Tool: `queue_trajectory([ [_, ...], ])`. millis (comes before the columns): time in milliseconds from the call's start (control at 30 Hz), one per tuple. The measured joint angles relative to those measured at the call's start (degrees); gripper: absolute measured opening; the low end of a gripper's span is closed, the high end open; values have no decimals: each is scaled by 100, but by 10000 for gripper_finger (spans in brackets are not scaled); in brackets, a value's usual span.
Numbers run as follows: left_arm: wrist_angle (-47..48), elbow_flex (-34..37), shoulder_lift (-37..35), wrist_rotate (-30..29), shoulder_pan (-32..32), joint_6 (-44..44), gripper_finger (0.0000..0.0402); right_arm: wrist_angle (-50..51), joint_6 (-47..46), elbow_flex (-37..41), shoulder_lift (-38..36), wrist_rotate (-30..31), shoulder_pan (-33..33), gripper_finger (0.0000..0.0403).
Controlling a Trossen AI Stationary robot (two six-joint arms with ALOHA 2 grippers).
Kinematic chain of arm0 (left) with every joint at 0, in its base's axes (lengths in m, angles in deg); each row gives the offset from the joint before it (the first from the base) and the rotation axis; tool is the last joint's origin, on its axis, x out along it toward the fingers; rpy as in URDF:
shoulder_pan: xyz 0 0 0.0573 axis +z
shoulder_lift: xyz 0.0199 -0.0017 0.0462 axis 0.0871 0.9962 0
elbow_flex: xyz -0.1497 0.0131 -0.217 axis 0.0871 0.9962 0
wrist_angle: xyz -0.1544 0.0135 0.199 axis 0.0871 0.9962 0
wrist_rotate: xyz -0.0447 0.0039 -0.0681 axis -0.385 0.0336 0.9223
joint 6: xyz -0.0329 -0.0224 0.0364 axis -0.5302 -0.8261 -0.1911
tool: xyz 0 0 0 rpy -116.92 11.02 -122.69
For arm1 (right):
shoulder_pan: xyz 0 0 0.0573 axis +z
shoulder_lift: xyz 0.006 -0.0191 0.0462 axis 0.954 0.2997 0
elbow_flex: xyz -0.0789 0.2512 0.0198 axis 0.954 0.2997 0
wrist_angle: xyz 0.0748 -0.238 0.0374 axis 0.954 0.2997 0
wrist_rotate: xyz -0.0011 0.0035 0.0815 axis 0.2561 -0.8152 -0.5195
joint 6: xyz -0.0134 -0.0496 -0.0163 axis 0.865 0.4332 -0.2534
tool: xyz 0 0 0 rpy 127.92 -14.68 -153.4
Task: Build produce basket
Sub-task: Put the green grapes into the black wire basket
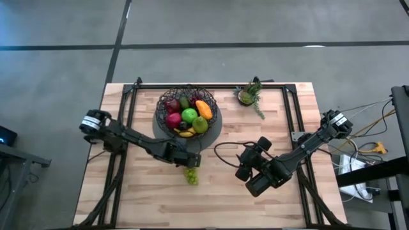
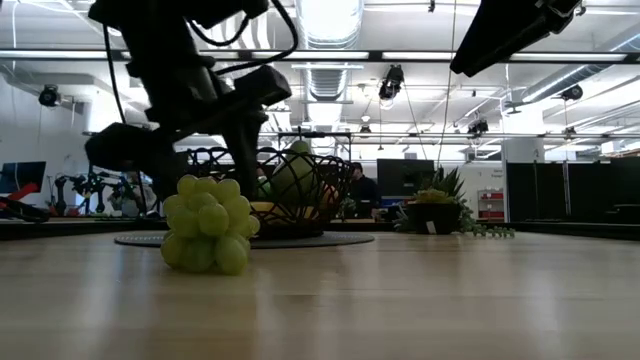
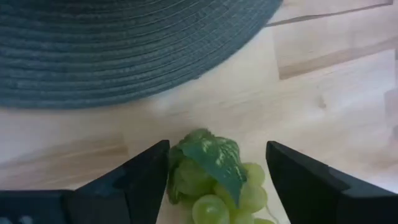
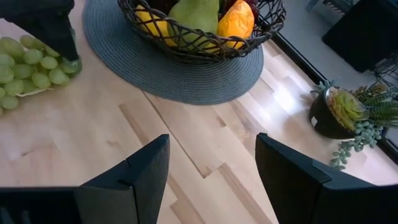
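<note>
A bunch of green grapes (image 1: 191, 176) lies on its side on the wood table, just in front of the grey mat; it also shows in the low view (image 2: 207, 225). My left gripper (image 1: 190, 163) is open and low over it, its fingers on either side of the grapes' leafy end (image 3: 211, 158). The dark wire basket (image 1: 160, 108) stands on the mat and holds a red apple (image 1: 173, 119), a green apple (image 1: 189, 115), an orange fruit (image 1: 203, 107), a banana (image 1: 185, 132) and a pear (image 4: 194, 14). My right gripper (image 1: 246, 160) hovers open to the right of the grapes. My left gripper (image 3: 217, 180) comes at the grapes from above, slanting down. One finger (image 3: 146, 177) stands right beside the leaf, the other (image 3: 298, 183) stands apart from the bunch. Whether the near finger touches the leaf, I cannot tell. The grapes rest on the table.
The round grey woven mat (image 3: 124, 50) lies under the basket. A small potted plant (image 1: 249, 94) stands at the far right of the table. A black cable loops above the wood near my right arm (image 1: 220, 153). Bare wood lies along the near edge.
</note>
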Motion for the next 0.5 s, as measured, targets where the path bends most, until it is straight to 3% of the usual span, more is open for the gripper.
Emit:
queue_trajectory([
  [233, -155, 58, 49, 95, 33, 147, 192, -73, -1, 0, 0, 0, 0, 221],
  [500, -195, 101, 49, -74, 42, 624, 97, -119, -14, 0, 0, 0, 0, 221],
])
